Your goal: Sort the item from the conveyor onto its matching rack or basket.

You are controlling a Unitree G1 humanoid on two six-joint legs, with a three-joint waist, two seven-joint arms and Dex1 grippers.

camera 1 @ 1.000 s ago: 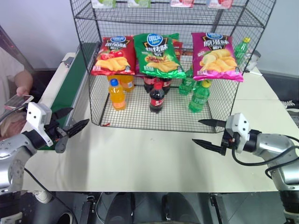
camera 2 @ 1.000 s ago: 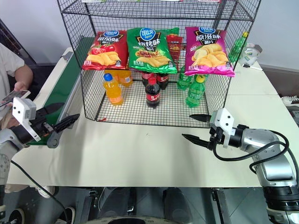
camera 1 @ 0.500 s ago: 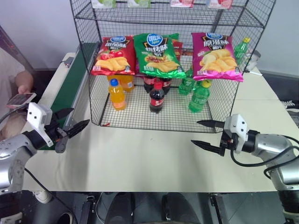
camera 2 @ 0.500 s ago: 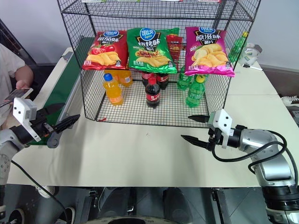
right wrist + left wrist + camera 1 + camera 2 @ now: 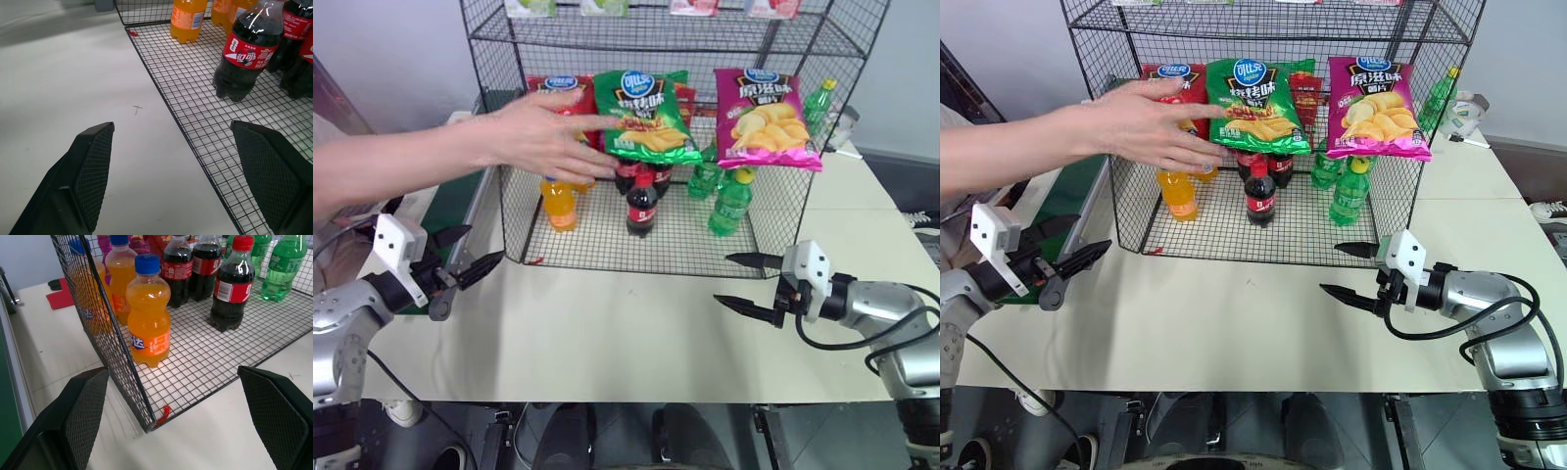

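Grippers wait wide apart and empty – left gripper (image 5: pixel 470 272) by the conveyor (image 5: pixel 445 217), right gripper (image 5: pixel 744 282) near the rack (image 5: pixel 509 211) – while a hand (image 5: pixel 543 135) touches the green crisps bag (image 5: pixel 646 116)

This looks like a robot test lab dressed up as a small shop. A tall black wire-mesh shelf rack (image 5: pixel 822 59) stands on a plain cream worktop (image 5: pixel 607 333), stocked with glossy crisps bags in green (image 5: pixel 644 116) and magenta (image 5: pixel 768 117) and with plastic bottles of orange (image 5: pixel 558 201), dark cola (image 5: pixel 642 206) and green (image 5: pixel 732 204) soda. Beside it runs a long dark green conveyor belt in a pale grey-white frame (image 5: pixel 1065 196). A person's bare arm (image 5: pixel 431 162) reaches in across the rack.
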